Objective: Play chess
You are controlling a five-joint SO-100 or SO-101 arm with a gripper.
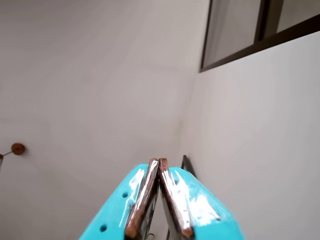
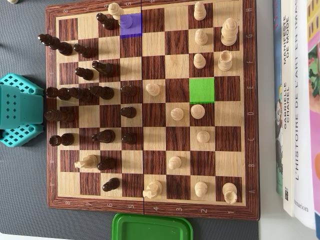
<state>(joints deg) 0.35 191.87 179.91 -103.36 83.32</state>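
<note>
Pointing upward, claw (image 1: 158,162) closed, empty.

Chessboard (image 2: 150,205) w/ pieces (mid-game)

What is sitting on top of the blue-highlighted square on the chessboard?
A pawn-shaped piece stands on the blue square, tinted blue by the overlay; its true colour cannot be told.

The green lid (image 2: 152,227) and books (image 2: 300,100) are cut off by overhead view edges.
</note>
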